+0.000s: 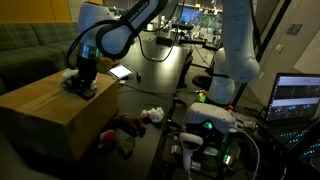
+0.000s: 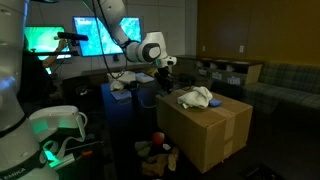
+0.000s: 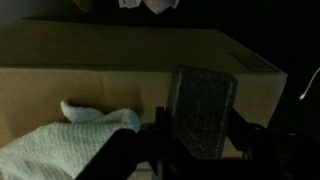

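A large cardboard box (image 1: 50, 112) stands on a table; it also shows in the other exterior view (image 2: 205, 130) and fills the wrist view (image 3: 100, 55). A crumpled white cloth (image 2: 196, 97) lies on its top and appears at the lower left of the wrist view (image 3: 60, 140). My gripper (image 1: 80, 84) is low over the box top, beside the cloth (image 2: 163, 80). In the wrist view its fingers (image 3: 203, 140) appear shut on a dark grey textured flat object (image 3: 205, 105) that stands upright between them.
Small toys (image 1: 150, 115) and clutter (image 2: 160, 152) lie on the table beside the box. The dark table (image 1: 160, 60) stands under it. My white robot base (image 1: 235, 50) and a laptop (image 1: 295, 98) are nearby. A couch (image 2: 270, 75) lines the wall, and monitors (image 2: 60, 38) glow.
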Motion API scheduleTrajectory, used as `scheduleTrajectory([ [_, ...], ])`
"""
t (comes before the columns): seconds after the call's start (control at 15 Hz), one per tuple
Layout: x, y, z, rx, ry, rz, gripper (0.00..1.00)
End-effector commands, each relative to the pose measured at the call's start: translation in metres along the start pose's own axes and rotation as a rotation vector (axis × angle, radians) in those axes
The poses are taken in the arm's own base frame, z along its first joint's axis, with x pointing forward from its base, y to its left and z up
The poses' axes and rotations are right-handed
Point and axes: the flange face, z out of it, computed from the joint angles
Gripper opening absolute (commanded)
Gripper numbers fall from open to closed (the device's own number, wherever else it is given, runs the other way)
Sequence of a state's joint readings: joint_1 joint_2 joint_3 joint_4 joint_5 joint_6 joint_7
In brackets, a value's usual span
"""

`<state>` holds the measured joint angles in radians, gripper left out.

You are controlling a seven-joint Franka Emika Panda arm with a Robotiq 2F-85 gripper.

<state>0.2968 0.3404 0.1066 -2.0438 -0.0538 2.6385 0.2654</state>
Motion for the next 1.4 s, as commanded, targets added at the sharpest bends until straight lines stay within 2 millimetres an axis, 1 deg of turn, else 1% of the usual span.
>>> scheduleTrajectory([
  [0.0,0.033,0.017,0.009,-0.01,0.019,-0.036,0.35],
  [0.27,0.054,0.021,0.025,-0.016,0.03,-0.064,0.35],
  [0.4,0.064,0.02,0.031,-0.008,0.029,-0.079,0.35],
  [0.6,0.074,0.016,0.04,0.003,0.023,-0.107,0.35],
  [0.8,0.081,0.011,0.05,-0.002,0.022,-0.136,0.35],
  [1.13,0.09,0.014,0.068,0.002,0.014,-0.155,0.35],
  [1.33,0.094,0.014,0.073,-0.002,0.01,-0.161,0.35],
])
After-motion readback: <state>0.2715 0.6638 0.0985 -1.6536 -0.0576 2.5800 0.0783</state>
